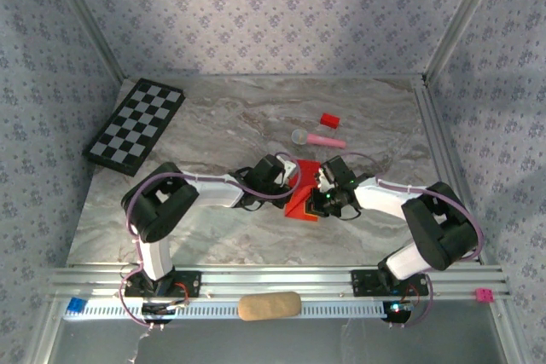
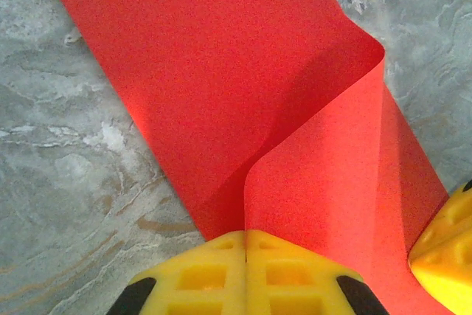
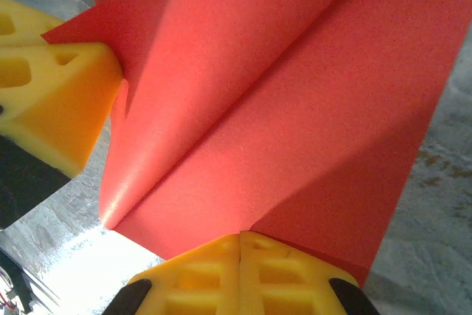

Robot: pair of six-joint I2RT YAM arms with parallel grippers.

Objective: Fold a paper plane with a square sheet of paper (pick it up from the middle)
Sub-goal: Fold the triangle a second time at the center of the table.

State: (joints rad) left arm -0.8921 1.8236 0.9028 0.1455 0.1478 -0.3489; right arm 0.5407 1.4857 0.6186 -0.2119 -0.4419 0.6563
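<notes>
Paper (image 1: 301,204): a red sheet, partly folded, in the middle of the table (image 1: 205,228), held between the two grippers.
Left gripper (image 2: 245,252): the yellow fingers are pressed together, and an edge of the paper is pinched in the seam between them. It reaches the paper from the left side.
Right gripper (image 3: 240,260): the yellow fingers are pressed together in the same way and pinch another edge of the paper. It reaches from the right side.
Paper, left wrist view: one flat layer lies on the marble and runs away from the fingers. A second layer curls up and back to the fingers in a soft loop that is not pressed flat.
Paper, right wrist view: a straight crease runs diagonally across the sheet, with a flap beside it that ends in a rounded fold at the lower left.
Grippers together: they are near each other, and a finger of each appears at the side of the other's wrist view, at the paper.
Checkerboard (image 1: 136,123): at the far left of the table, well apart from the paper.
Block (image 1: 329,120): small and red, on the far side, right of centre.
Stick (image 1: 320,138): pink with a grey round head. It lies just in front of the block and near the paper, not touching it.
Pad (image 1: 269,305): tan and oblong, on the rail (image 1: 281,277) at the near edge, between the arm bases.
</notes>
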